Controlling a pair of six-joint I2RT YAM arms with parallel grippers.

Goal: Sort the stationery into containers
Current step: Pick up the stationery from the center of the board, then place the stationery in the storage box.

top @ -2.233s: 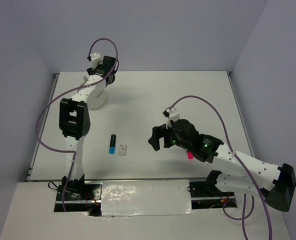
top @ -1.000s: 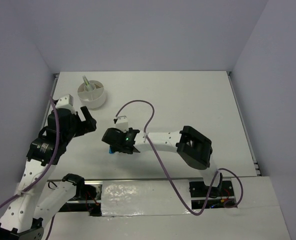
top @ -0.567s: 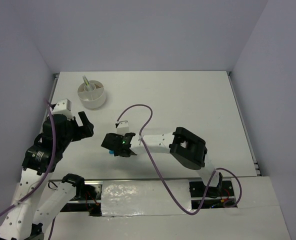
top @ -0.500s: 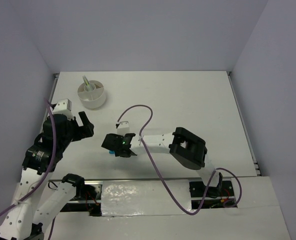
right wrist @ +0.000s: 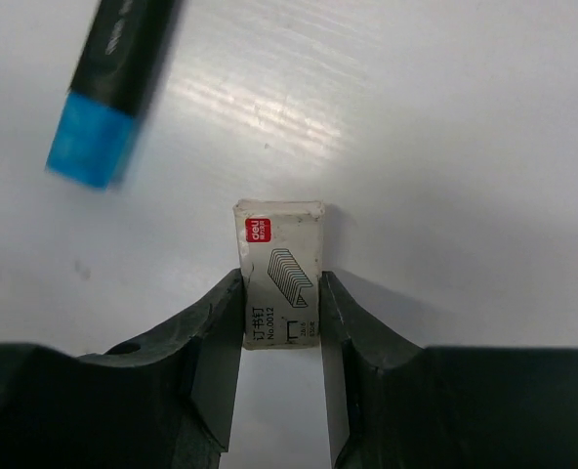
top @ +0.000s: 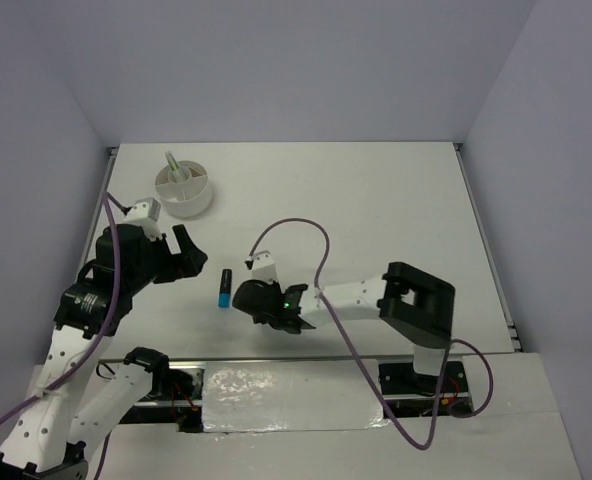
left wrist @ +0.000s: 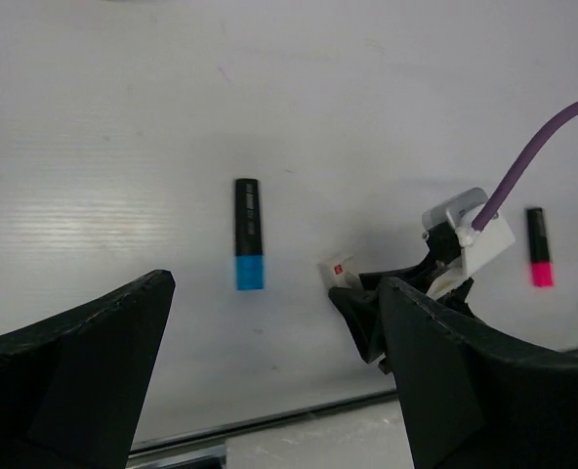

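Though hidden overhead, white box (right wrist: 280, 256) in right hand (right wrist: 280, 298)

Robotics lab cell: flat white table (top: 376, 200), plain pale lilac walls (top: 296, 70) on three sides of table, purple cables (left wrist: 523, 166) looping over table, exposed wiring (top: 431, 400) at table's near edge.

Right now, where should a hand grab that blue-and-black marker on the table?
Probably across its middle, from straight above. The marker lies flat on the table with both long sides free, so its narrow width is easy to pinch; the ends give little to hold.
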